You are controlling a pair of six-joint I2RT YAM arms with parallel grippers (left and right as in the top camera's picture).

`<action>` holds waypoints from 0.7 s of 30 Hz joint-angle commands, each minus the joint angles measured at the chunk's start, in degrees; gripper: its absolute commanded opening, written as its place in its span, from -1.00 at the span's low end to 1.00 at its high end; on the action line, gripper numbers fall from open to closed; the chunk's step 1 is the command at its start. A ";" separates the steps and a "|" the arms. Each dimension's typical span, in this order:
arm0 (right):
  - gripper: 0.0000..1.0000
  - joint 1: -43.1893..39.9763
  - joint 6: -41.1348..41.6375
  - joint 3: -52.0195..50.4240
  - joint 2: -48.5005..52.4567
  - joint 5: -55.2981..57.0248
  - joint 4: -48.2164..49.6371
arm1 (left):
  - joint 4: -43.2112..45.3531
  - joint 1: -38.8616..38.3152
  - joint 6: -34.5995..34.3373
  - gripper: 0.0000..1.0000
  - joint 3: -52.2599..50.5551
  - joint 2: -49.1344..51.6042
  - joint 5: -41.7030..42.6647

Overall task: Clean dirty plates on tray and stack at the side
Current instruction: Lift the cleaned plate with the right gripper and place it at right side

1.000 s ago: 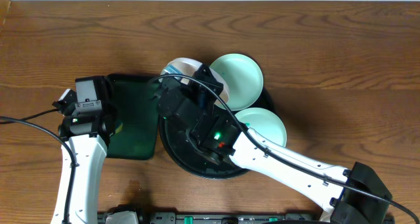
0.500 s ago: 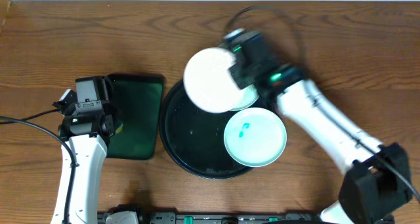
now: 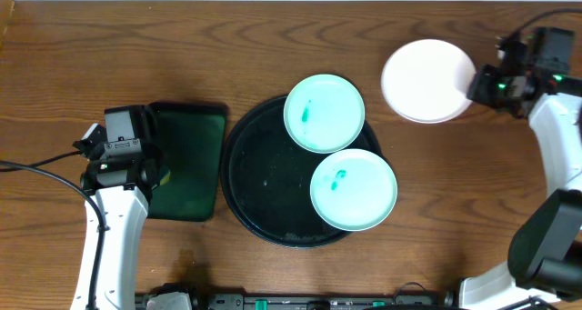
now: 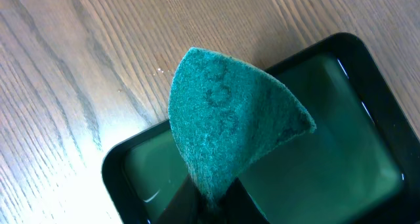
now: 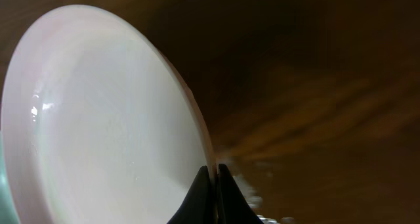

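On the black tray (image 3: 245,178), the nearer plate (image 3: 354,189) and farther plate (image 3: 324,112) both carry teal smears, so they look uncleaned. The left gripper (image 4: 209,198) pinches a green pad (image 4: 230,129) over the green tray (image 4: 315,178). Far right, off the black tray, the right gripper (image 5: 214,184) is clamped on the third plate (image 5: 111,132), which shows no smear. No readable writing.

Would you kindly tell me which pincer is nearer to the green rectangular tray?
Left. The left pincer is right at the green tray, holding a sponge; the right pincer grips a plate far away.
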 commanded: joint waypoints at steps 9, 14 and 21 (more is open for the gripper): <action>-0.98 -5.44 0.94 0.52 10.51 -1.20 1.44 | -0.15 0.37 0.50 -0.86 -0.04 -0.42 -0.28; -0.24 -4.92 0.79 0.55 11.19 -2.86 1.38 | -0.15 0.37 0.50 -0.85 -0.04 -0.42 -0.31; 0.02 -2.43 -0.98 0.68 8.76 -23.80 2.38 | -0.13 0.37 0.50 -0.87 -0.04 -0.42 0.59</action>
